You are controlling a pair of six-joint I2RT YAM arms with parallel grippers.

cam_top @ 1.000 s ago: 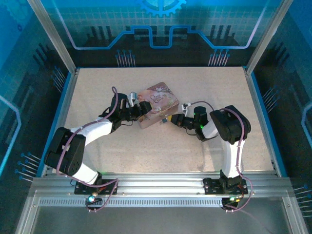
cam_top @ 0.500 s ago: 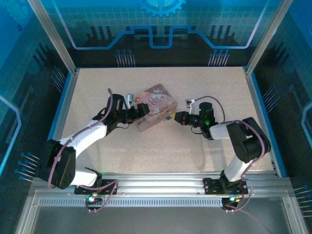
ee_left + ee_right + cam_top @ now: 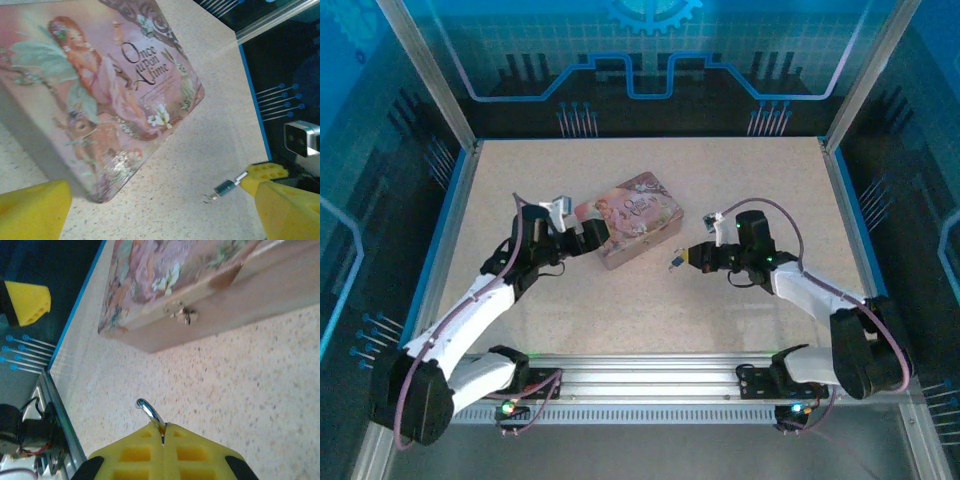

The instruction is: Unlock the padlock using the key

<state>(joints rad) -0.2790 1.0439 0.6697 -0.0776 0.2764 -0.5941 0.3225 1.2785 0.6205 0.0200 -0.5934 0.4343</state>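
My right gripper point(image 3: 688, 258) is shut on the padlock point(image 3: 675, 263), just right of the pink tin point(image 3: 632, 215) and apart from it. In the left wrist view the padlock's dark bluish body point(image 3: 225, 188) juts from the right gripper's yellow fingertip point(image 3: 263, 173), with thin silvery metal at both ends. A curved silvery shackle point(image 3: 150, 413) sticks out of the right gripper point(image 3: 163, 426). I cannot tell the key apart from the padlock's metal. My left gripper point(image 3: 594, 238) stands open at the tin's left end, its fingers point(image 3: 31, 211) wide apart and holding nothing.
The tin point(image 3: 95, 85) lies closed on the speckled table point(image 3: 650, 310). Its small front latch point(image 3: 185, 315) is bare. Blue-edged walls point(image 3: 453, 215) ring the table on the left, right and back.
My left gripper has opened and drawn back left from the tin. My right arm has stretched out flatter, and its gripper has carried the padlock slightly away from the tin's front.
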